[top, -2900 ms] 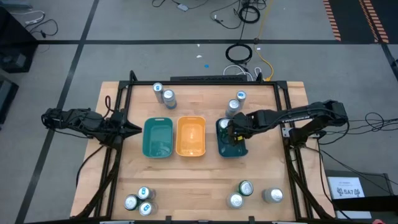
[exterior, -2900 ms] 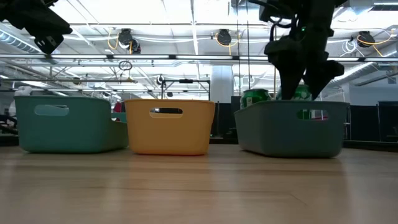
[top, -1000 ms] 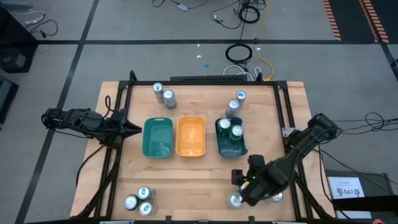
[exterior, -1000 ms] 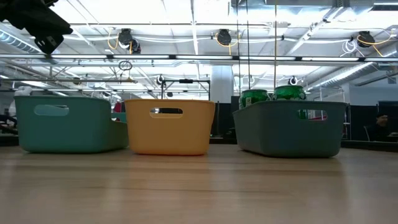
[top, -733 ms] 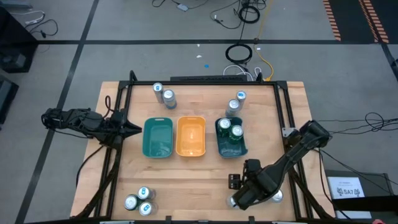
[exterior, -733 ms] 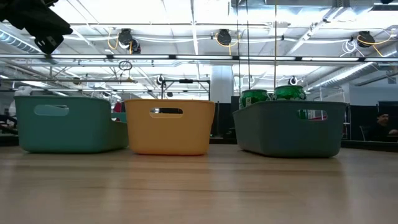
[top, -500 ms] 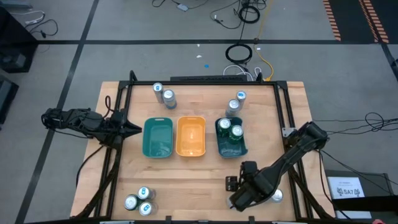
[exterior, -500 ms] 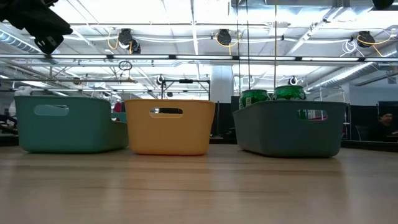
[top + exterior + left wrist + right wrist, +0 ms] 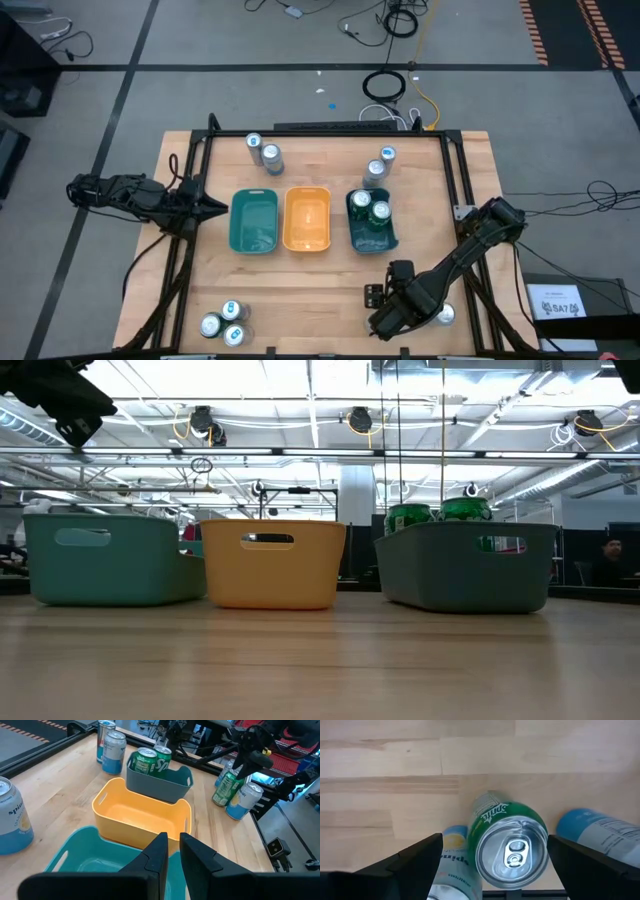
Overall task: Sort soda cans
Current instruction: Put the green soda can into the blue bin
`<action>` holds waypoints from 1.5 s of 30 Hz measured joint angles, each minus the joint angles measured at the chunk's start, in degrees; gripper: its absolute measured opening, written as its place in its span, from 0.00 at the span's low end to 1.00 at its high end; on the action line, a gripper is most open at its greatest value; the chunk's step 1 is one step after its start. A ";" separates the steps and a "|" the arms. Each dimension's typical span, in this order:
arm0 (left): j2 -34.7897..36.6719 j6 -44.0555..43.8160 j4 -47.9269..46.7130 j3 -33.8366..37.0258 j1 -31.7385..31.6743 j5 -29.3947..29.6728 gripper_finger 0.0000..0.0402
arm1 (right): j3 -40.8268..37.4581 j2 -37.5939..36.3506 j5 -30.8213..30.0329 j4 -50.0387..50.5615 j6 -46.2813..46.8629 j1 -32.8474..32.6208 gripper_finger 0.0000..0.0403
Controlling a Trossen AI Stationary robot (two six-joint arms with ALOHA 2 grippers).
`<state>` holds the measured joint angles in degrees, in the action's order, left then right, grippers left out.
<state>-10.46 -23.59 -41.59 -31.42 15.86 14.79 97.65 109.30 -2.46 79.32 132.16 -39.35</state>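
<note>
My right gripper [image 9: 383,318] hangs over the near-right cluster of cans, open and pointing down. In the right wrist view its fingers [image 9: 415,865] stand wide on either side of an upright green can [image 9: 512,847] without touching it. Blue cans [image 9: 454,865] [image 9: 597,832] stand close beside that can. Two green cans [image 9: 371,207] stand in the dark-green tray [image 9: 372,238]. My left gripper [image 9: 215,207] waits slightly open at the table's left edge, beside the teal tray [image 9: 254,221]. Other cans stand far left [image 9: 262,150], far right [image 9: 381,162] and near left [image 9: 225,323].
The yellow tray [image 9: 307,219] stands between the teal and dark-green ones mid-table. One can [image 9: 442,315] shows beside my right arm near the near-right corner. Bare wood lies between the trays and the near cans. A person shows far behind in the low view [image 9: 610,555].
My right gripper has moved toward the table's near edge, settling above the near-right cans. The cans and trays have stayed where they were.
</note>
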 joint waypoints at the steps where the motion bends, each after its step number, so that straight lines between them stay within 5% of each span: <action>1: 0.01 0.00 0.01 0.00 0.01 0.00 0.15 | 0.06 -0.04 -0.04 -0.10 0.00 -0.02 0.87; 17: 0.02 0.01 0.01 0.00 0.01 0.01 0.15 | 2.99 -0.04 -0.52 3.18 -0.24 -0.02 0.87; 31: 0.02 0.02 0.08 0.00 0.00 0.03 0.15 | -9.09 -0.09 3.09 -12.14 0.23 -0.13 0.87; 39: 0.00 0.02 0.12 0.02 0.00 0.04 0.15 | -9.38 -0.11 3.98 -11.77 0.29 0.00 0.70; 45: 0.00 0.02 0.12 0.02 0.02 0.04 0.15 | -9.41 -1.73 3.39 -9.58 -0.13 0.41 0.69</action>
<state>-10.46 -23.57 -41.47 -31.40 15.88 14.83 88.24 107.57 0.93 69.74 132.02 -38.95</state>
